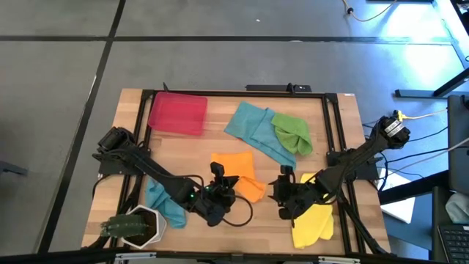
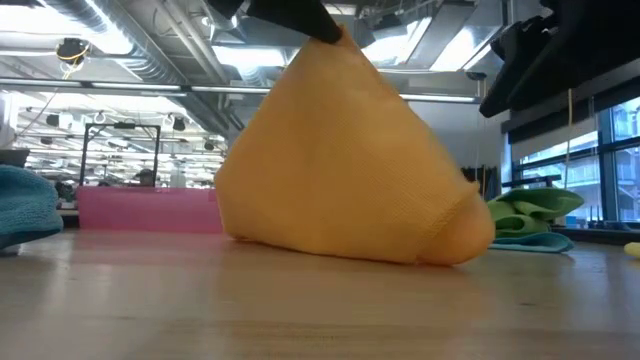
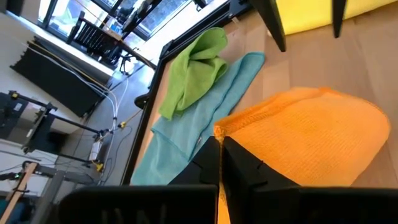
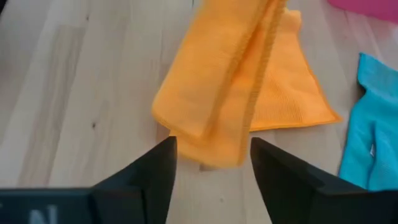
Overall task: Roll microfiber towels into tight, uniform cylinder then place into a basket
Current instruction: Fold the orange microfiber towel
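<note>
Lying near the middle of the tabletop [image 1: 190, 158], the orange towel [image 1: 238, 174] is folded and partly lifted: one corner is pinched up by the left pincer [image 3: 221, 146], whose fingers are clenched tight on the cloth's edge, so that the low view shows it hanging as a tent with its lower edge on the wood. In the right wrist view the cloth droops as a folded strip over its flat part.

Just beside it, the right pincer [image 4: 213, 158] hovers with its two dark fingers spread apart (released, nothing between them), the strip's end just beyond their tips.

Farther out, the yellow towel [image 1: 314, 224] lies crumpled near the tabletop's front edge, partly under the right arm. A teal-blue towel [image 1: 256, 132] is spread toward the back, with the green towel [image 1: 293, 132] heaped on its right end. The other teal-blue towel [image 1: 163, 202] sits bunched at the front left, under the left arm and next to a white hexagonal pot [image 1: 138, 224] holding a plant.

The red basket [image 1: 177, 113] stands at the back left corner, well apart from the orange cloth; no towel shows in it.
</note>
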Robot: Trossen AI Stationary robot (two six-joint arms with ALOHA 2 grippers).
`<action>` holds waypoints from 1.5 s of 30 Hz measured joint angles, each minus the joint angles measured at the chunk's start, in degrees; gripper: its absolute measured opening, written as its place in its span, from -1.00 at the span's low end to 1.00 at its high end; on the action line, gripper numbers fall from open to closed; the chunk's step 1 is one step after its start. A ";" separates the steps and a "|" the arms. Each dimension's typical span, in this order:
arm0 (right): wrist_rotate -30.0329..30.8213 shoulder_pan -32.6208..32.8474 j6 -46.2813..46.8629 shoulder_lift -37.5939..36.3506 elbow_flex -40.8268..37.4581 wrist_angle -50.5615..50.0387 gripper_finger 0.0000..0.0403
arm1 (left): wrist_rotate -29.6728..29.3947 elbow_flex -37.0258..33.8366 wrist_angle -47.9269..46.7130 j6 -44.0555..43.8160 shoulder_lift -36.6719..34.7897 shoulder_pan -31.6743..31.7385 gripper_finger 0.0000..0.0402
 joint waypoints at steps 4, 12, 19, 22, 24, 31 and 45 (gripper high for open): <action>-0.71 -2.66 0.13 0.02 0.00 0.73 0.08 | -0.02 0.00 0.26 0.02 0.00 0.00 -1.00; -12.08 -12.33 -10.18 0.04 0.00 9.46 0.07 | -0.02 0.00 0.26 0.02 0.00 0.00 -1.00; -26.48 -17.95 -13.52 2.21 0.05 15.96 0.07 | -0.02 0.00 0.26 0.04 0.00 0.00 -1.00; -29.00 -18.14 -13.43 4.53 0.07 16.44 0.07 | -0.04 0.00 0.26 0.07 0.02 0.02 -1.00; -29.66 -17.88 -13.36 6.38 0.07 16.70 0.07 | -0.04 0.00 0.24 0.07 0.02 0.02 -1.00; -29.83 -15.84 -10.84 11.10 0.02 15.85 0.03 | -0.09 0.00 0.24 0.04 0.02 0.02 -1.00; -29.64 -12.74 -10.35 10.26 0.02 13.34 -0.95 | -2.02 0.00 0.12 0.09 0.07 0.02 -1.00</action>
